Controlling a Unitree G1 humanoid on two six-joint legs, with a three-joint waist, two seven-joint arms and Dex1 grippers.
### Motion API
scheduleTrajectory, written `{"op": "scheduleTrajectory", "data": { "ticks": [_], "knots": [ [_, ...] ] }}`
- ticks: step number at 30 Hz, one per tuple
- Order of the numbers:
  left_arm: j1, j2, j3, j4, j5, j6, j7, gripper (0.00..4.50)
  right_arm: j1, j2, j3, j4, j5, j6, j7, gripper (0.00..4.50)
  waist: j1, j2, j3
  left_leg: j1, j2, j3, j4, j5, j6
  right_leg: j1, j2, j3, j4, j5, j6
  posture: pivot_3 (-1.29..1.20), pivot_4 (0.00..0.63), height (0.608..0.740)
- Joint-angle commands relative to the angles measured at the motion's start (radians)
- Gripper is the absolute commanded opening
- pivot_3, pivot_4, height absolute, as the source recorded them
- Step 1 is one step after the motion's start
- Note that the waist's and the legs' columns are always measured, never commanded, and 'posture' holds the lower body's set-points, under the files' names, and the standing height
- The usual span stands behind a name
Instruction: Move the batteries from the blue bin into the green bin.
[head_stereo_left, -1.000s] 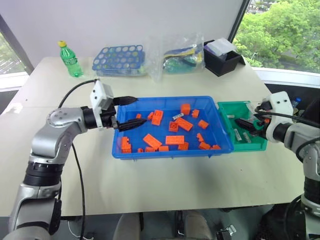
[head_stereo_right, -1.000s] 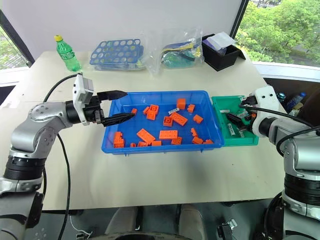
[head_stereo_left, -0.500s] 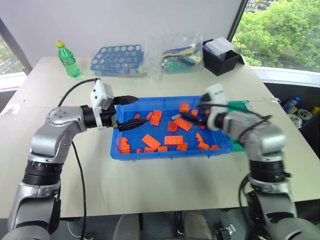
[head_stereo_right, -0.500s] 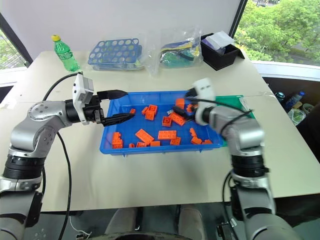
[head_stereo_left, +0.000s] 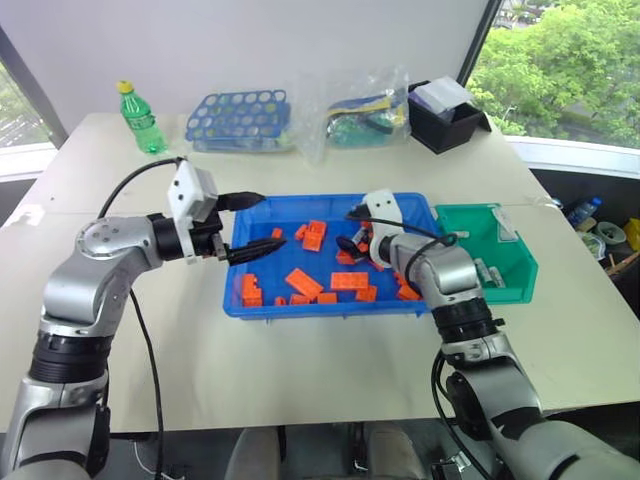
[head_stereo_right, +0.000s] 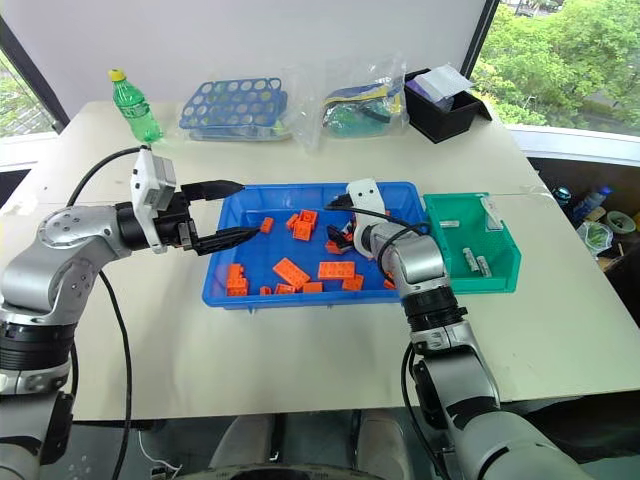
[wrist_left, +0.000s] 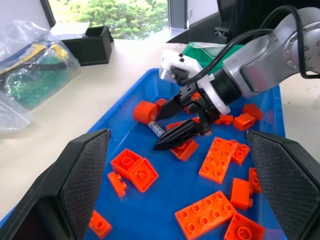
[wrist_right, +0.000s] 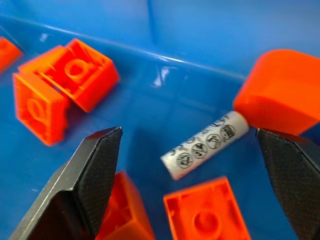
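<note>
One battery (wrist_right: 205, 144) lies on the floor of the blue bin (head_stereo_left: 255, 304) among orange bricks (head_stereo_left: 305, 283), straight ahead of the right gripper (wrist_left: 169, 130), whose two fingers stand wide apart over it and hold nothing, one end of the battery touching a rounded orange brick (wrist_right: 283, 90). Beyond that gripper's wrist, just beside the blue bin, the green bin (head_stereo_right: 505, 282) holds several more batteries (head_stereo_right: 476, 263) on its floor. The left gripper (head_stereo_left: 258, 224), open and empty, hovers at the blue bin's opposite end.
</note>
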Motion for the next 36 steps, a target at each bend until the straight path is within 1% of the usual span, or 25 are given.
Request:
{"op": "scheduleTrajectory", "data": {
  "ticks": [1, 5, 13, 16, 20, 23, 34, 36],
  "knots": [
    [0.002, 0.01, 0.038, -0.044, -0.021, 0.0, 0.012, 4.5, -0.026, 0.008, 0.011, 0.024, -0.013, -0.059, 0.028, 4.4, -0.003, 0.0, 0.0, 0.0, 0.0, 0.0, 0.0, 0.0, 0.0, 0.0, 0.0, 0.0, 0.001, 0.0, 0.0, 0.0, 0.15, 0.723],
    [-0.001, 0.01, 0.035, -0.043, -0.025, 0.0, 0.018, 4.5, -0.033, 0.009, 0.014, 0.058, -0.024, -0.093, 0.047, 4.4, -0.014, -0.001, 0.0, 0.001, 0.0, -0.001, 0.0, 0.0, 0.0, 0.0, 0.0, 0.0, 0.003, -0.001, 0.001, 0.0, 0.15, 0.723],
    [-0.012, 0.005, 0.027, -0.031, -0.023, -0.006, 0.018, 4.5, -0.024, 0.022, 0.002, 0.076, -0.025, -0.113, 0.053, 4.4, -0.014, -0.001, 0.0, 0.001, 0.0, -0.001, 0.0, 0.0, 0.0, -0.001, 0.0, 0.0, 0.003, -0.001, 0.001, 0.0, 0.15, 0.723],
    [-0.014, 0.004, 0.025, -0.029, -0.023, -0.008, 0.016, 4.5, -0.009, 0.028, -0.002, 0.054, -0.02, -0.113, 0.053, 3.62, -0.014, -0.001, 0.0, 0.001, 0.0, -0.001, 0.0, 0.0, 0.0, -0.001, 0.0, 0.0, 0.003, -0.001, 0.001, 0.0, 0.15, 0.723],
    [-0.017, 0.003, 0.023, -0.023, -0.022, -0.012, 0.013, 4.5, 0.008, 0.036, 0.002, 0.028, -0.023, -0.102, 0.052, 1.63, -0.013, -0.002, -0.001, 0.001, 0.0, -0.001, 0.0, 0.0, 0.0, 0.0, 0.0, 0.0, 0.003, -0.001, 0.001, 0.0, 0.15, 0.723],
    [-0.02, 0.002, 0.022, -0.016, -0.021, -0.014, 0.01, 4.5, 0.013, 0.041, 0.004, 0.018, -0.027, -0.096, 0.051, 0.04, -0.013, -0.002, -0.001, 0.001, 0.0, -0.001, 0.0, 0.0, 0.0, 0.0, 0.0, 0.0, 0.003, -0.001, 0.001, 0.0, 0.15, 0.723],
    [-0.03, -0.002, 0.014, 0.001, -0.017, -0.024, 0.002, 4.5, 0.029, 0.027, -0.012, -0.085, -0.018, -0.029, 0.054, 0.01, -0.012, -0.002, -0.001, 0.001, 0.0, -0.002, 0.0, 0.0, 0.0, -0.001, 0.0, 0.0, 0.003, -0.001, 0.001, 0.0, 0.15, 0.723],
    [-0.033, -0.004, 0.011, 0.003, -0.016, -0.026, 0.0, 4.5, 0.03, 0.027, -0.01, -0.092, -0.021, -0.027, 0.052, 0.56, -0.013, -0.002, -0.001, 0.001, 0.0, -0.001, 0.0, 0.0, 0.0, -0.001, 0.0, 0.0, 0.003, -0.001, 0.001, 0.0, 0.15, 0.723]
  ]
}}
